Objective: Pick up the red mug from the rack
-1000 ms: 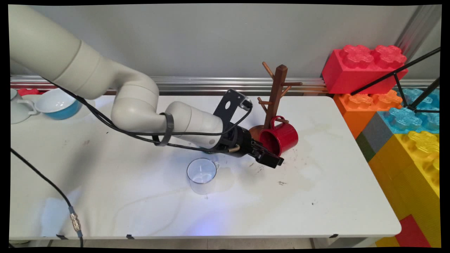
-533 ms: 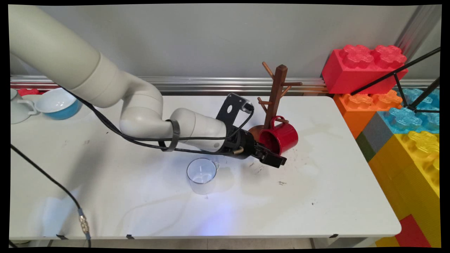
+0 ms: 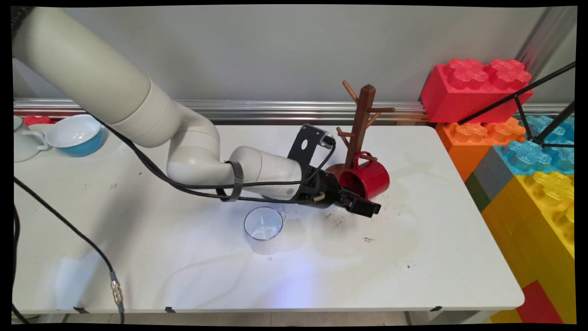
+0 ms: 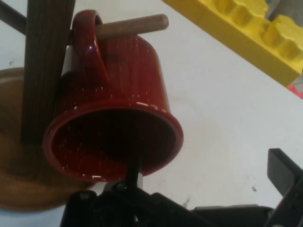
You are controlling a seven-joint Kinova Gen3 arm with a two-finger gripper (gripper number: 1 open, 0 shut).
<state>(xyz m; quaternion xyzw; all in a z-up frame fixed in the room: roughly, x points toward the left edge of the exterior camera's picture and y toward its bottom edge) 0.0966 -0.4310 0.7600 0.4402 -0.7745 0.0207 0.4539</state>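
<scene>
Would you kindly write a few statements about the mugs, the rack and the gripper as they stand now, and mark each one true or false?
1. The red mug hangs by its handle on a peg of the wooden mug tree. True.
2. The gripper is shut on the clear glass mug. False: it is open beside the red mug, and the glass mug stands apart on the table.
3. One gripper finger reaches into the red mug's mouth. True.
4. The blue bowl sits at the table's right end. False: it is at the far left.
</scene>
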